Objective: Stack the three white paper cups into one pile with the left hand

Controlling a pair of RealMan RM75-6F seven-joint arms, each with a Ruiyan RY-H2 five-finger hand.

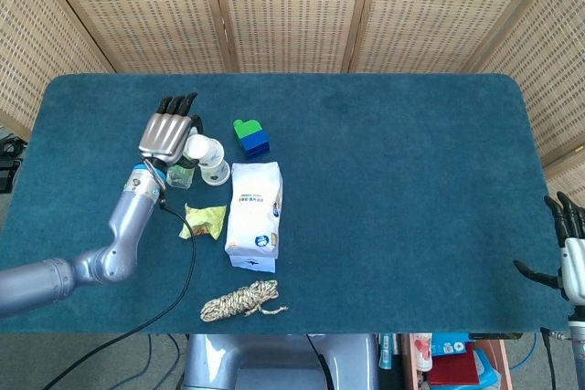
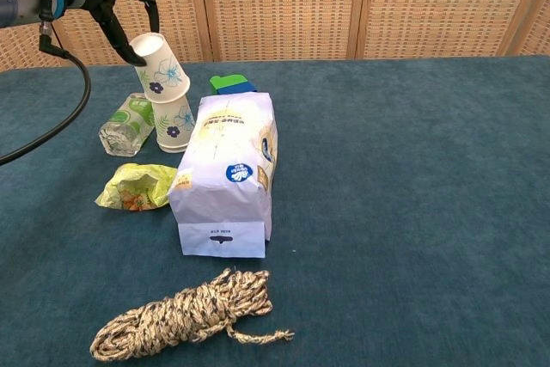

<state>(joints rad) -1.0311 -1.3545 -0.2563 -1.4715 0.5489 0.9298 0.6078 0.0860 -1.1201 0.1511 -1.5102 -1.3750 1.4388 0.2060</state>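
Your left hand pinches 1 tilted floral paper cup by its base, its mouth touching the base of the standing cup just below. You're nesting them: straighten it, then press down.

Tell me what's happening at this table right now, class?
The robot's left hand holds a white paper cup, tilted, just above a second cup that stands on the blue table beside a lying plastic bottle. The two cups are not yet nested. The right hand waits, open, at the table's right edge.
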